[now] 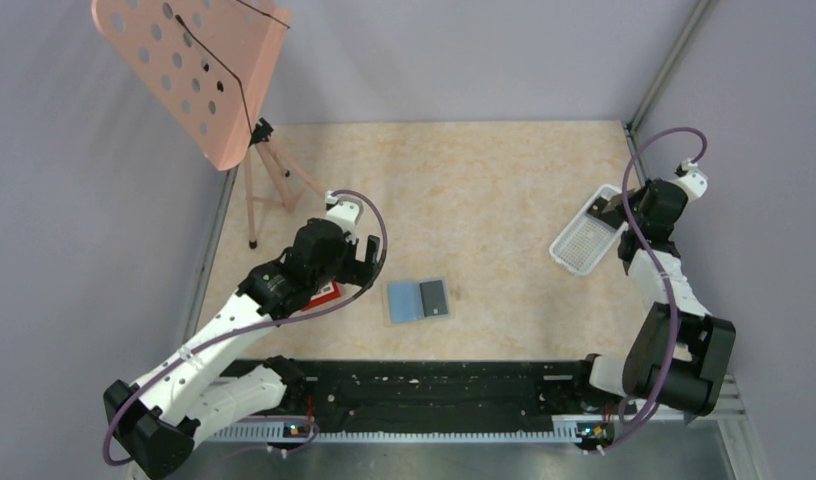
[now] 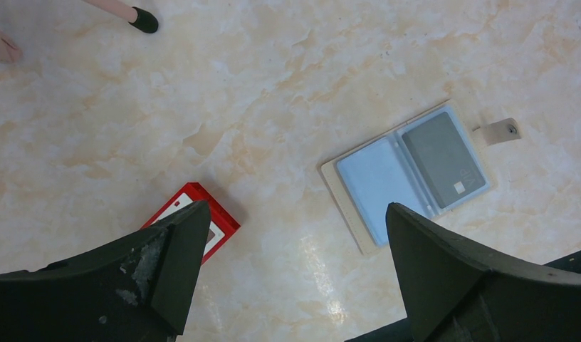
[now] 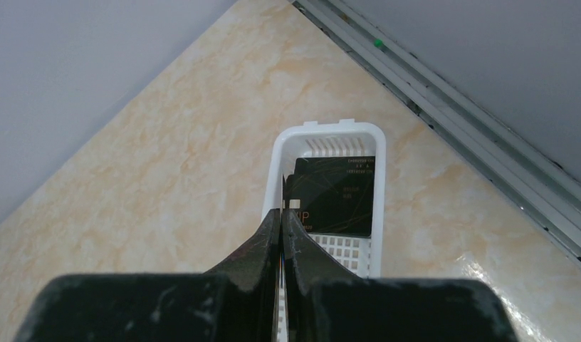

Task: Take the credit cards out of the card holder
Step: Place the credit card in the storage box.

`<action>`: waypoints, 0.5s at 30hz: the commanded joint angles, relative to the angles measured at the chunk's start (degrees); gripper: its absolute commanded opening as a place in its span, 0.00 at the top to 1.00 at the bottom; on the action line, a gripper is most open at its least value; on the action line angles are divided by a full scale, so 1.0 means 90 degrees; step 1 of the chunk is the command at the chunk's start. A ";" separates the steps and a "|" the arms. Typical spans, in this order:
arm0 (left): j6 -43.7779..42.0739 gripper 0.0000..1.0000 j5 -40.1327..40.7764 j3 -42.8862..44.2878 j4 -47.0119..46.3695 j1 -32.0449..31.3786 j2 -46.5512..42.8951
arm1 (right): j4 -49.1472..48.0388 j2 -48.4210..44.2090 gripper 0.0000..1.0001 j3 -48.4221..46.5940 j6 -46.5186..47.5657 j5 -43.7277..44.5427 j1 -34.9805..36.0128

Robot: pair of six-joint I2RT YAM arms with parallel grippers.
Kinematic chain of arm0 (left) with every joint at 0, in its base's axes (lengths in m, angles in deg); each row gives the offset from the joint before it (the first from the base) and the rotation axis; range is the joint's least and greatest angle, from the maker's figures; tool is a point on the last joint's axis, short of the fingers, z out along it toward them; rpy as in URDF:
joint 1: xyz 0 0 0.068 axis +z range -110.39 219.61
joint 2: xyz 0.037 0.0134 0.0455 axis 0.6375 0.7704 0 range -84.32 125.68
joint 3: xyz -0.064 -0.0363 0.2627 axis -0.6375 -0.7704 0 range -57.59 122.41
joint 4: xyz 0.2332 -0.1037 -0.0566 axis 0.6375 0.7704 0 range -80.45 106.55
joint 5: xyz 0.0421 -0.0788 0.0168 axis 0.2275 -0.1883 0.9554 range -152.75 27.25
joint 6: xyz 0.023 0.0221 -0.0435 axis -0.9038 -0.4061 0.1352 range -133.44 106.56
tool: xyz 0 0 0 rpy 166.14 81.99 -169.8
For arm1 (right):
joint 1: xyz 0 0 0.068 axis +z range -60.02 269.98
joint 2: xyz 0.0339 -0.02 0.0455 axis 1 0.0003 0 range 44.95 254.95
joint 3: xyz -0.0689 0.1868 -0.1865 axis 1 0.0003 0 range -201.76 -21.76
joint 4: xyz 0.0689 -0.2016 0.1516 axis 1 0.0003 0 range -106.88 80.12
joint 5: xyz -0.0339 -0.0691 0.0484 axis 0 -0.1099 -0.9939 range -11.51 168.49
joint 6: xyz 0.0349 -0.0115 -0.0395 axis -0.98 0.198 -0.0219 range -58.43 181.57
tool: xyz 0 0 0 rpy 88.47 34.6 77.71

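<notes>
The card holder lies open on the table, light blue side up, just right of my left gripper. A dark grey credit card sits in the card holder's right panel; the left panel shows no card. My left gripper hangs open above bare table, nothing between its fingers. My right gripper is shut on a thin credit card seen edge-on, held over the white tray. Black credit cards lie flat in that tray.
A small red-and-white object lies under my left finger. The white tray stands at the right, near the wall rail. A pink perforated stand on thin legs occupies the far left corner.
</notes>
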 commanded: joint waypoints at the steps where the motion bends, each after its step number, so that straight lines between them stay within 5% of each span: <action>1: -0.0106 0.01 0.0004 -0.0026 -0.0160 0.0018 -0.0055 | -0.0699 0.0485 1.00 -0.0250 -0.0328 -0.0824 -0.0268; 15: -0.0157 0.01 -0.0035 -0.0060 -0.0185 0.0021 -0.0074 | -0.1777 0.1771 1.00 -0.0246 -0.0638 -0.2811 -0.1168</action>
